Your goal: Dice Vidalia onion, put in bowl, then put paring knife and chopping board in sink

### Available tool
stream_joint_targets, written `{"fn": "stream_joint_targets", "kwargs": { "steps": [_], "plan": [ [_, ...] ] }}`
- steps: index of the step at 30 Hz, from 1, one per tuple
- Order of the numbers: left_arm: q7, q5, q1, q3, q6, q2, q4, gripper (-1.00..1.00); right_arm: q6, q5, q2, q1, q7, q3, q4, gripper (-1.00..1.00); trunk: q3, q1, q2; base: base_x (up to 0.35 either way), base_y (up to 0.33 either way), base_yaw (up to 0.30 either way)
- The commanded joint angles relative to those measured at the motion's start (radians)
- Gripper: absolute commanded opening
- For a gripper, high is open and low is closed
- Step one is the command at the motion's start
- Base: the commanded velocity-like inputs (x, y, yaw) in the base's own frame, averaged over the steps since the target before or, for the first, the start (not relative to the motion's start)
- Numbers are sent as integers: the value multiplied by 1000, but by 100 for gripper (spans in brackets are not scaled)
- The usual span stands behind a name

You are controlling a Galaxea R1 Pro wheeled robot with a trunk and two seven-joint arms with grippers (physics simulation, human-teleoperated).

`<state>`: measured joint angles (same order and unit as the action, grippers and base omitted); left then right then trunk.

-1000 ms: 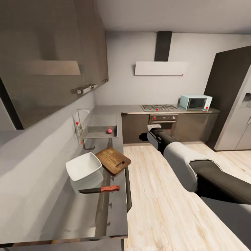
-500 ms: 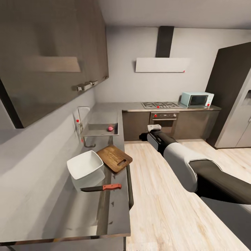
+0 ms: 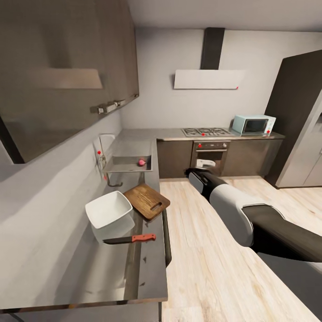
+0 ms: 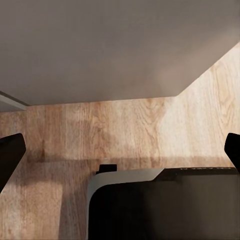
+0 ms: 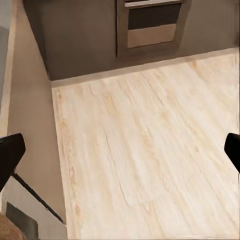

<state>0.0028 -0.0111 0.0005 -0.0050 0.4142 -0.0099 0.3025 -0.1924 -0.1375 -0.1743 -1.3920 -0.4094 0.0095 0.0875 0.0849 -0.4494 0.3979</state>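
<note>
The pinkish Vidalia onion (image 3: 141,162) lies in the steel sink (image 3: 125,169) at the far end of the grey countertop (image 3: 112,273). Nearer on that worktop lies the brown chopping board (image 3: 146,201), with the white square bowl (image 3: 109,210) touching its left side. The paring knife (image 3: 132,239) with its orange-red handle lies flat just nearer than the bowl. My right arm (image 3: 223,197) reaches out over the wooden floor, well right of the counter. The right gripper (image 5: 120,155) is open above bare floor. Open too is the left gripper (image 4: 120,155), hanging over the floor and my base.
A chrome tap (image 3: 103,152) stands left of the sink. Dark wall cabinets (image 3: 67,67) hang over the counter. At the back are the hob (image 3: 205,132), oven (image 3: 210,154) and microwave (image 3: 253,124). A tall fridge (image 3: 304,134) stands at the right. Wooden floor (image 3: 210,259) runs along the counter.
The whole head view has shifted slightly, so the camera moved. Onion, board, bowl and knife lie where they were. The right arm keeps much the same pose.
</note>
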Motion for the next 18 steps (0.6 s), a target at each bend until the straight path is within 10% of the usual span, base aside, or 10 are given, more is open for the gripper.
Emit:
{"fn": "stream_joint_targets", "kwargs": {
  "steps": [1,18],
  "plan": [
    [0,-1,0,-1,2,0,1,100,12,-22,0,-1,-39,2,-4,100,2,-1,2,0,0,0],
    [2,-1,0,0,2,-1,2,100,125,-21,0,4,-89,6,-61,100,3,-1,2,0,0,0]
  ]
}}
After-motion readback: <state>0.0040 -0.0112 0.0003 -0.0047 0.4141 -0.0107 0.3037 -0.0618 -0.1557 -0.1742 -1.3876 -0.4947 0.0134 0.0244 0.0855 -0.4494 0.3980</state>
